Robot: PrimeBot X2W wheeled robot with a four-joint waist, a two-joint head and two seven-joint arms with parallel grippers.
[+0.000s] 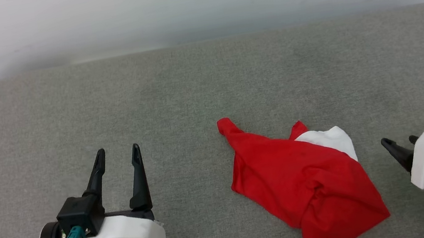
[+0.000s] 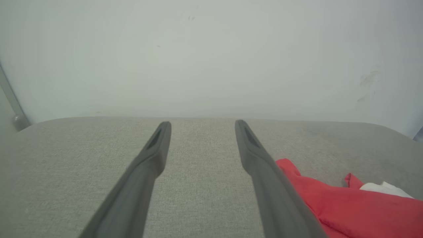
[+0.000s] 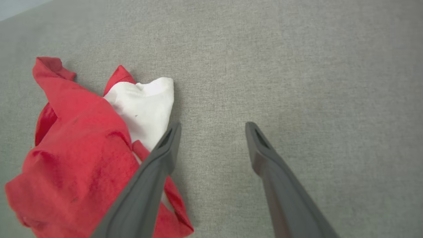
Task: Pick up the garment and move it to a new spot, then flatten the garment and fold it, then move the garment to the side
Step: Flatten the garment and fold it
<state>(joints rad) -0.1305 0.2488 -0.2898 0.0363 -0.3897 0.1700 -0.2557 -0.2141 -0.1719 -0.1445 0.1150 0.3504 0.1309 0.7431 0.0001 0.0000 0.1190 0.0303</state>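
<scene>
The garment (image 1: pixel 301 181) lies crumpled in a heap on the grey fabric surface, red with a white sleeve (image 1: pixel 332 138) poking out at its upper right. My left gripper (image 1: pixel 118 150) stands open at the lower left, well away from the heap, with nothing between its fingers. In the left wrist view the garment (image 2: pixel 357 208) lies off to the right of the left gripper (image 2: pixel 202 124). My right gripper (image 1: pixel 398 141) is at the right edge, open, close to the garment's right side. From the right wrist the right gripper (image 3: pixel 213 125) hovers open just right of the garment (image 3: pixel 76 155).
The grey upholstered surface (image 1: pixel 150 103) stretches wide, with a rounded far edge against a pale wall (image 1: pixel 195 4). Bare fabric lies to the left of and behind the heap.
</scene>
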